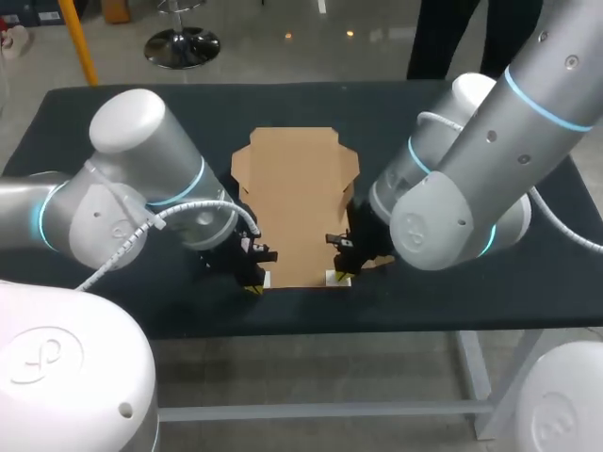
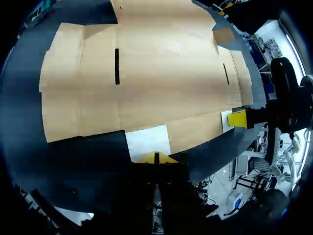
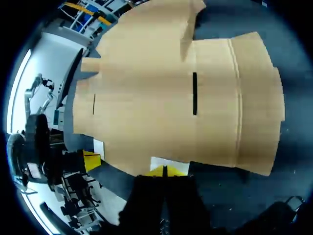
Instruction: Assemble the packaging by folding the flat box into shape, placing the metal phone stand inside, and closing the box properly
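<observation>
At near-left corner of flat box (image 1: 294, 198), left gripper (image 1: 252, 284) — yellow tips pressed together against a white patch (image 2: 148, 142), possibly nipping its edge, unclear. Cardboard unfolded, lying on table (image 1: 188, 311), centre. At near-right corner, right gripper (image 1: 342, 273) — tips likewise together, at second white patch (image 3: 168, 163).

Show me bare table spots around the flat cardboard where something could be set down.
The black table is bare along its far edge behind the flat brown cardboard box blank, and in the strip between the blank and the table's near edge. Crowded: the blank's near corners, where the left gripper and right gripper sit, and both flanks, overhung by the arms.
</observation>
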{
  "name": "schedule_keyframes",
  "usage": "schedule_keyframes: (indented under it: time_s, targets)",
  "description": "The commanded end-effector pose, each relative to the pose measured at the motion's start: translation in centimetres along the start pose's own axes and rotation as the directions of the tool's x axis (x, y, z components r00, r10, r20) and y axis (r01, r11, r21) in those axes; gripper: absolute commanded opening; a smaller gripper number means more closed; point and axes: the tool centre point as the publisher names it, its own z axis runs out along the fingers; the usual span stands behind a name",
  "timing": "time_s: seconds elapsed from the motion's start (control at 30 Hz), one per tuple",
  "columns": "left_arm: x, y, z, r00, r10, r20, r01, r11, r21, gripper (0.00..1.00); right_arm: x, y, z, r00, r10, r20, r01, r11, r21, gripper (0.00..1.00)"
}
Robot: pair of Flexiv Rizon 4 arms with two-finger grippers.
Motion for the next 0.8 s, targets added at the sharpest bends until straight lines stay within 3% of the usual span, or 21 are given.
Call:
schedule_keyframes:
  time_s: [0.03,0.37,0.8]
  targets:
    - [0.2,-0.1,0.3,1.000,-0.001,0.014,0.001,1.000,0.003,0.00,-0.1,0.4,1.2,0.999,0.002,0.034,-0.002,1.000,-0.004,0.00]
    - [0.2,0.1,-1.6,1.000,0.008,-0.006,-0.008,1.000,0.016,0.00,-0.5,0.4,-1.2,0.999,0.009,-0.031,-0.010,0.999,-0.042,0.00]
    - [-1.2,-0.4,-5.5,0.998,-0.007,-0.062,0.006,1.000,-0.009,0.00,-2.8,0.4,-5.6,0.984,0.021,-0.176,-0.032,0.998,-0.061,0.00]
